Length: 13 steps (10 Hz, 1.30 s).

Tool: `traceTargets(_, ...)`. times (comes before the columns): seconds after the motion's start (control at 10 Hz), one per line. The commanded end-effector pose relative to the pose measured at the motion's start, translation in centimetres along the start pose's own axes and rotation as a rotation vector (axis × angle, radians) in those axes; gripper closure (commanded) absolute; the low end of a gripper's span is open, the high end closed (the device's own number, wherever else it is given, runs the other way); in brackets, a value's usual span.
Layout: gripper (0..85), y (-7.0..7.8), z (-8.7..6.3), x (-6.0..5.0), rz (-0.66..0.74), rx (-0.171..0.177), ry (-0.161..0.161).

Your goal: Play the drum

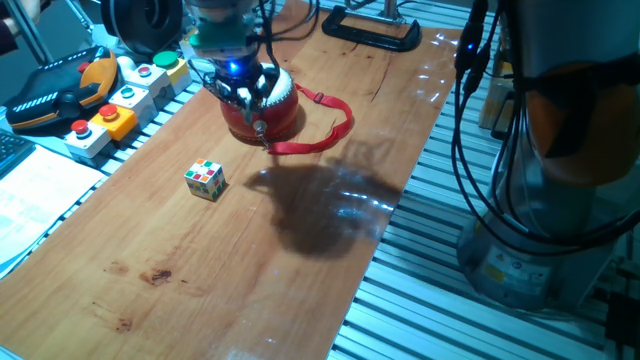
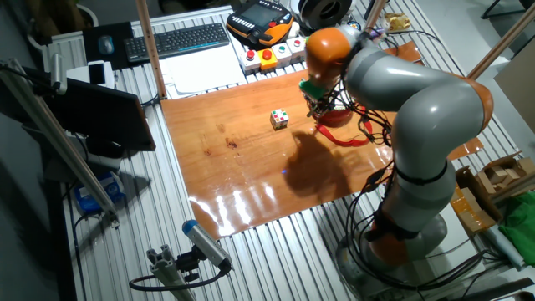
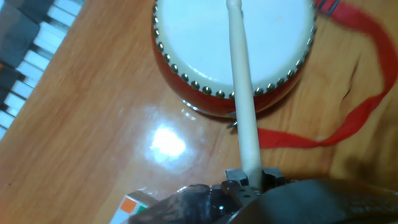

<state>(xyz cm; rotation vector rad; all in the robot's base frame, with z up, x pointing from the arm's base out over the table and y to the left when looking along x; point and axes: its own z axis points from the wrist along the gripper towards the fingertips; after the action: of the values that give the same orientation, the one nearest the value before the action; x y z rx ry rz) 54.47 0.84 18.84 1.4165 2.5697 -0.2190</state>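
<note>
Hand view shows the gripper (image 3: 252, 180) clamped on the lower end of one pale wooden drumstick (image 3: 241, 93), which extends out over the white skin of the drum (image 3: 205, 37). Whether the stick tip touches the skin cannot be determined.

Location: the drum (image 1: 262, 108) stands on the wooden table (image 1: 200, 290), towards the edge nearest the button boxes (image 1: 130, 95), directly beneath the gripper (image 1: 243, 88). Its red strap (image 1: 325, 130) trails loose on the board beside it.

Hazards, as judged from this position:
- The drum is not fixed. An off-centre or hard stroke is likely to tip or slide it.
- The stick is held only at its end; impact may rotate it in the jaws.
- A lateral move may snag the strap and drag the drum.

Count:
- Drums: one.
- Drumsticks: one.
- Straps: one.
- Multicoloured cube (image 1: 205, 179): one, apart from the drum and not involved.
</note>
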Motion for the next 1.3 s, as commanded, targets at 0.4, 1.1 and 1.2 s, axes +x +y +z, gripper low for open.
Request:
traceTargets(0.4, 84.3, 0.5, 2.9, 0.1, 0.018, -0.052, 0.053)
traceTargets(1.1, 84.3, 0.3, 2.2, 0.2, 0.002, -0.048, 0.034)
traceTargets(1.2, 84.3, 0.3, 3.1, 0.3, 0.033, -0.075, 0.083)
